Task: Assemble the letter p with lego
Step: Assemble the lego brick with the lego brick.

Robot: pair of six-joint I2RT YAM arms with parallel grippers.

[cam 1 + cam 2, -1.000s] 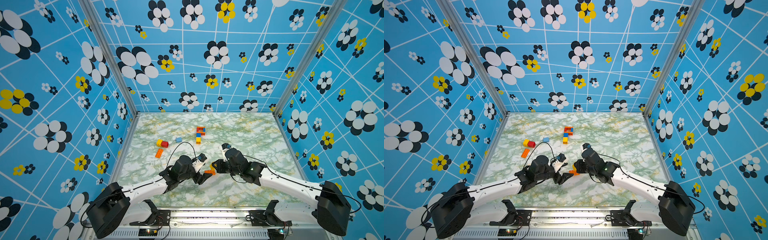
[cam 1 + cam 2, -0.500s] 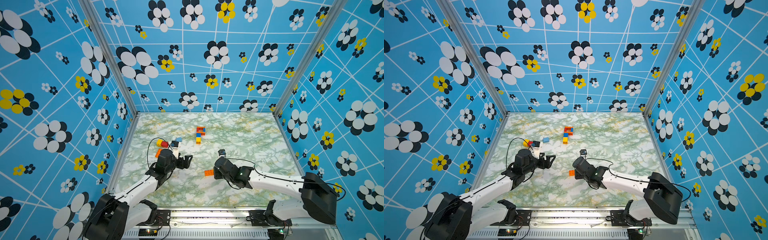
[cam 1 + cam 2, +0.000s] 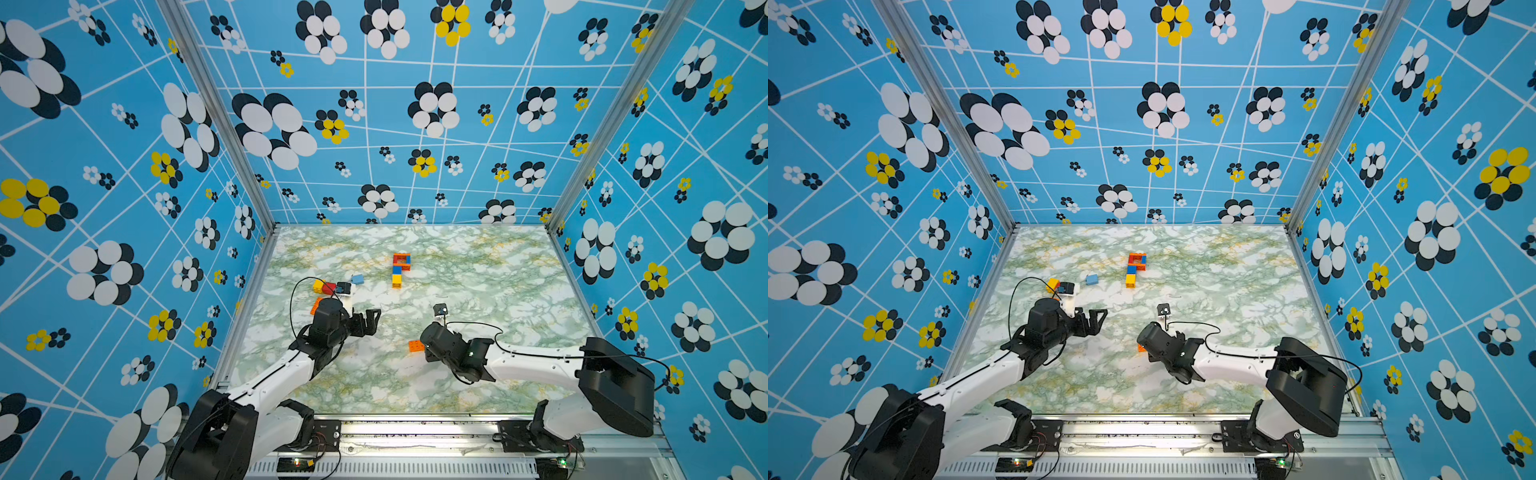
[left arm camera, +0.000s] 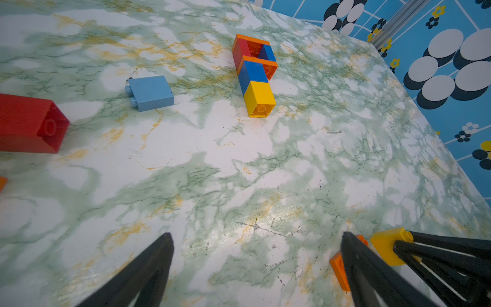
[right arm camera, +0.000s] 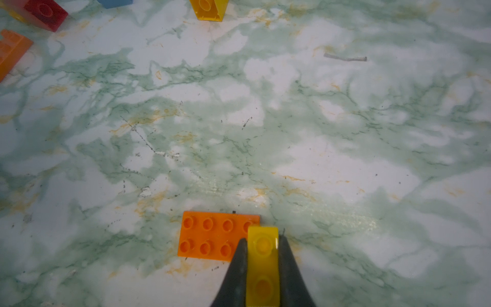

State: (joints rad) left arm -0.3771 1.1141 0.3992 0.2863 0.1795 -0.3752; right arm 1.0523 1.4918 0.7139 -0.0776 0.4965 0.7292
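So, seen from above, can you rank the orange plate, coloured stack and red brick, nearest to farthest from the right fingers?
1. Orange plate, front centre, beside the held yellow brick.
2. Coloured stack, farther back, centre.
3. Red brick, back left.

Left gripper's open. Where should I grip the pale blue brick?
Best come straight down on the pale blue brick and pinch its two plain long sides. It lies tipped over, studs sticking out one end, so those sides are flat and parallel.
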